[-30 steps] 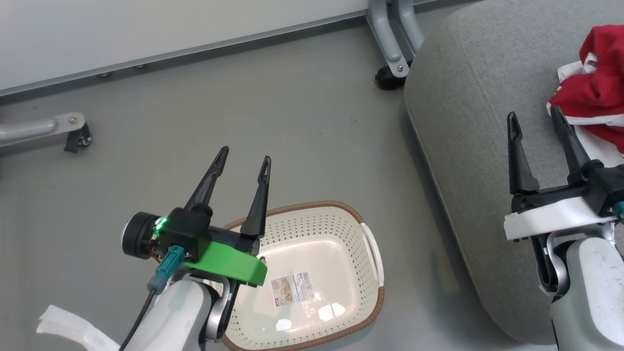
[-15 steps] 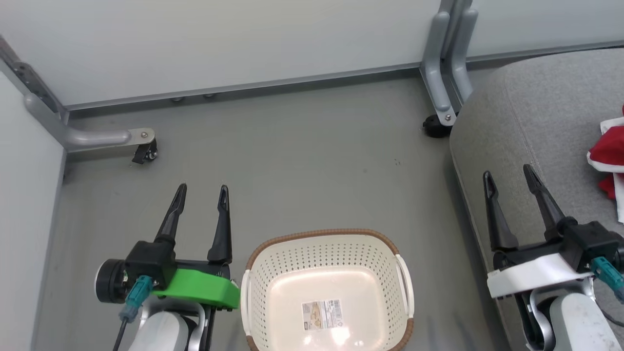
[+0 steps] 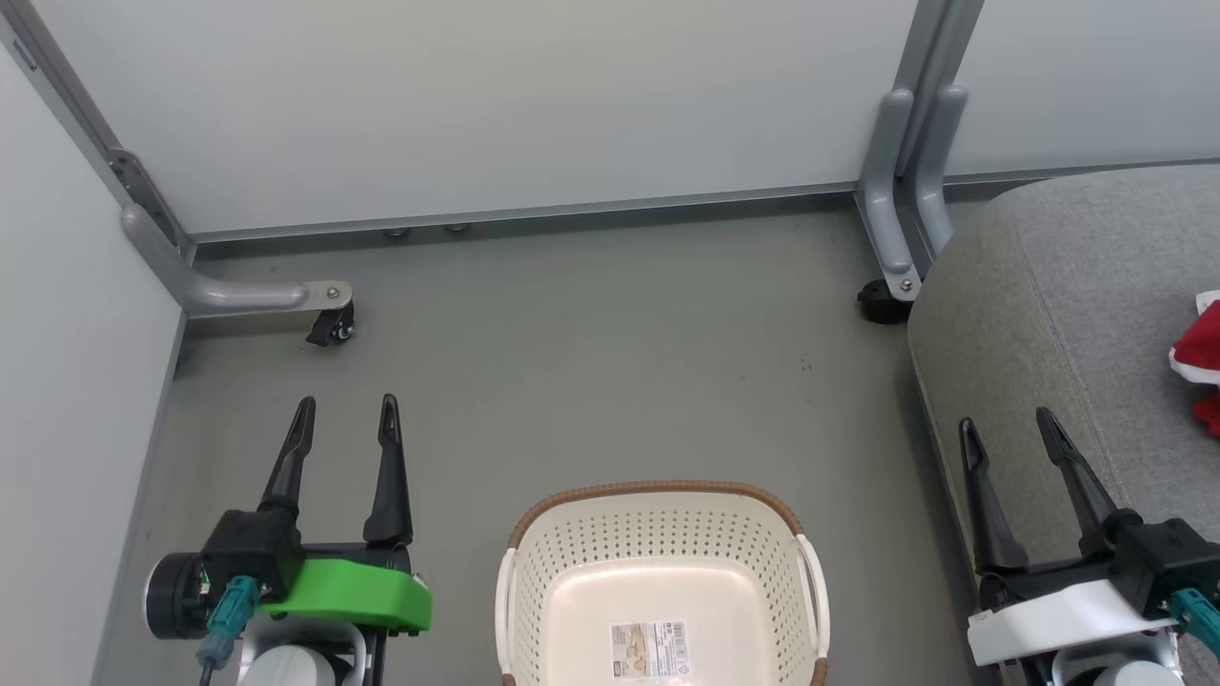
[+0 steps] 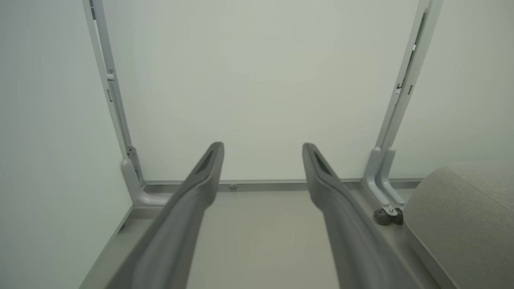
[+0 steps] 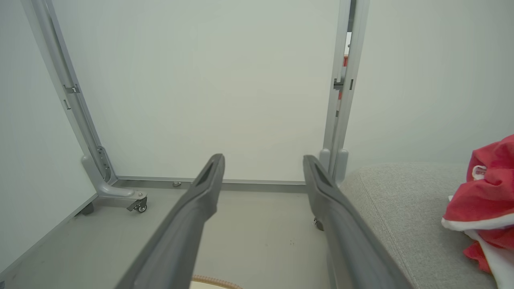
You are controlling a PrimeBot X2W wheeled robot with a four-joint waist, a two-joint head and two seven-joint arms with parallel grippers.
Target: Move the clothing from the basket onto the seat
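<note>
Flanking the cream-white perforated plastic laundry basket with the brown woven-look rim (image 3: 658, 488), both arms hold their tools low and pointing forward.

1. Left gripper (image 3: 347, 405), on a green mount: it sits just left of the basket. Its two long dark fingers are spread wide with nothing between them.
2. Right gripper (image 3: 1007, 421), on a white mount: it sits right of the basket, over the near edge of the seat. Its fingers are likewise released and carry nothing.
3. The basket stands on the grey floor (image 3: 591, 362) between the two grippers. The visible interior shows bare plastic and a barcode label (image 3: 650, 650), with no fabric. Its nearest part is cut off by the frame.
4. The large light-grey upholstered fabric seat cushion (image 3: 1048, 286) extends right of and beyond the right gripper's fingertips.
5. The soft bright-red clothing with white trim (image 3: 1203, 348) lies bunched on that cushion, right of the right gripper and apart from its fingers. The heap is partly cropped, so the number of garments cannot be told.
6. Pale partition panels (image 3: 534, 105) on grey metal posts with castor feet (image 3: 329, 329) stand farthest ahead of both grippers.

Assessment: the transfer looks complete. The open, parallel posture suits a neutral stance, with no clothing left to grasp.
</note>
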